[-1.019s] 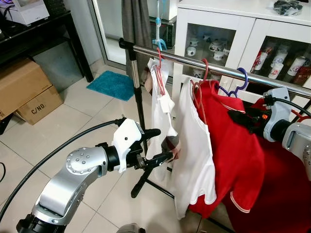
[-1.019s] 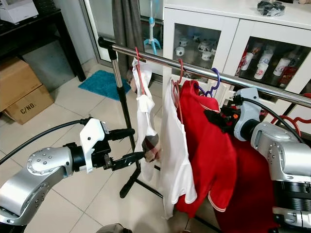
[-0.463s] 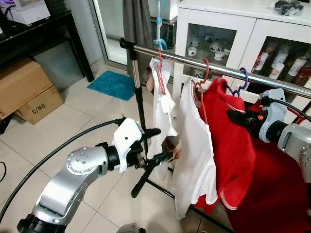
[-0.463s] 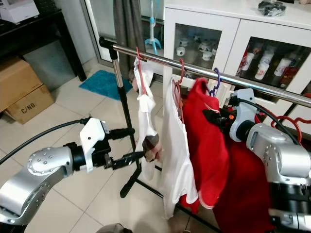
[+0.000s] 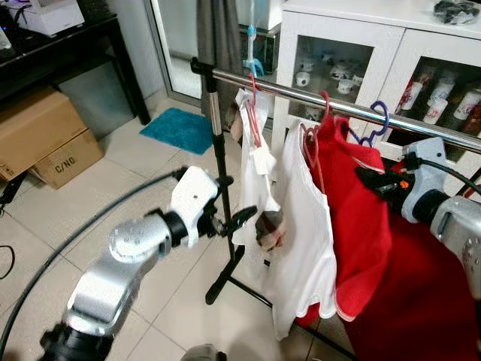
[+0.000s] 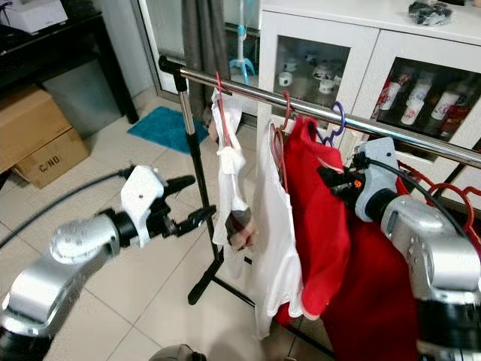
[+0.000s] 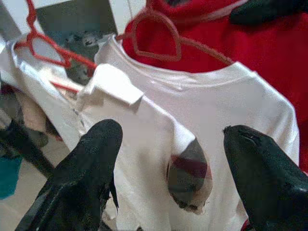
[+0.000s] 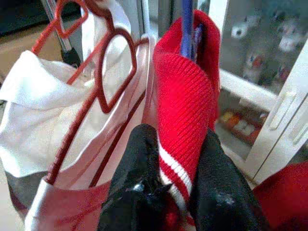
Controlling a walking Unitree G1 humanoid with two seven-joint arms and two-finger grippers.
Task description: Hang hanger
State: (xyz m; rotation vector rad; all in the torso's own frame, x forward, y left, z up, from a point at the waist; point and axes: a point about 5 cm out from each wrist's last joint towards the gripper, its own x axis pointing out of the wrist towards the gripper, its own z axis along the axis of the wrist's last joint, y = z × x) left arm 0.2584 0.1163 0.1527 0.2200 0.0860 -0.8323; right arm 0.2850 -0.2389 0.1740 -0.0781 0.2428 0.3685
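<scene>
Pinching the red shirt's (image 5: pixel 361 218) collar in my right gripper (image 8: pixel 168 192), I held its purple hanger (image 5: pixel 373 124) hooked on the rail (image 5: pixel 301 94). My left gripper (image 5: pixel 237 218) stayed spread near the white shirt (image 5: pixel 308 241). Any tug might unhook it.

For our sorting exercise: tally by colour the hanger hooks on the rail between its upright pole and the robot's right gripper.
Red hanger hooks: 2
Purple hanger hooks: 1
Total: 3
</scene>
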